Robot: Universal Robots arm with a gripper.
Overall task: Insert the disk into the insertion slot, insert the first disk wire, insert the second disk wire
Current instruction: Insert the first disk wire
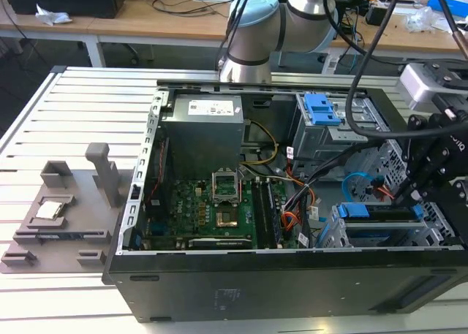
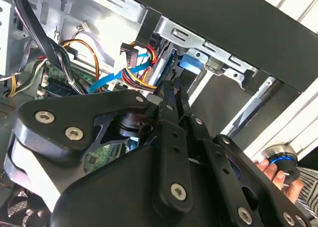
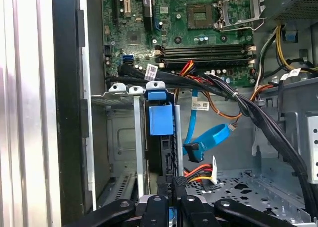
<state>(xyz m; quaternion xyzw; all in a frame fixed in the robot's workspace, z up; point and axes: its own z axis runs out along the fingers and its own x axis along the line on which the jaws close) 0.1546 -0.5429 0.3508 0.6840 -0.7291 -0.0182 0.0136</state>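
Note:
The disk (image 1: 380, 214) stands on edge in the insertion slot (image 1: 338, 235), a silver cage at the case's front corner on the exterior view's right. Its blue bracket (image 3: 160, 118) shows in both wrist views (image 2: 191, 63). My black gripper (image 1: 401, 196) hangs just above the disk. Its thin fingers (image 2: 173, 100) lie close together, shut, with the tips at the disk's rear edge (image 3: 166, 157). A flat blue disk wire (image 3: 204, 140) curls loose beside the slot, its plug (image 3: 192, 150) free. A red, yellow and black wire bundle (image 3: 201, 172) ends in a plug near the fingertips.
The open black case (image 1: 241, 275) lies on a slatted table. Inside are the motherboard (image 1: 219, 210), power supply (image 1: 201, 126) and a taller cage with a blue latch (image 1: 322, 109). A grey fixture (image 1: 69, 210) sits at the exterior view's left. A hand (image 2: 278, 171) holds a round knob.

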